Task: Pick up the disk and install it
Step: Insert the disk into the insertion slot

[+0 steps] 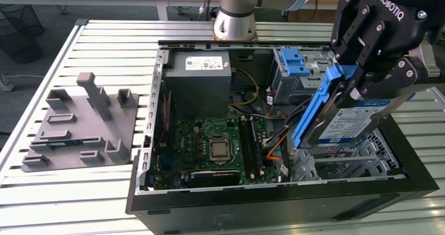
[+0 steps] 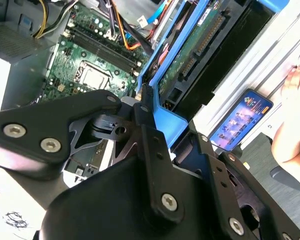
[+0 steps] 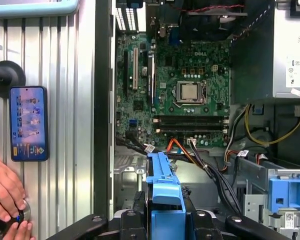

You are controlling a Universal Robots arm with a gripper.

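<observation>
The disk (image 1: pixel 345 124) is a silver drive with a white-and-blue label in blue carrier rails. It hangs tilted, one end down, above the open computer case (image 1: pixel 278 201), toward the exterior view's right. My black gripper (image 1: pixel 361 86) is shut on the disk's upper blue end. In the second wrist view the gripper (image 2: pixel 170 125) clamps the blue rail, and the disk's (image 2: pixel 192 50) green circuit side faces the camera. In the first wrist view the blue carrier of the disk (image 3: pixel 164 180) sticks out from the gripper (image 3: pixel 165 217) over the case floor and cables.
Inside the case lie the motherboard (image 1: pixel 215 146), a grey power-supply box (image 1: pixel 198 84), a metal drive cage with a blue latch (image 1: pixel 292 62) and loose cables (image 3: pixel 210 170). A grey fixture block (image 1: pixel 76 125) sits on the slatted table. A phone (image 3: pixel 28 123) and a person's hand (image 3: pixel 5 197) are beside the case.
</observation>
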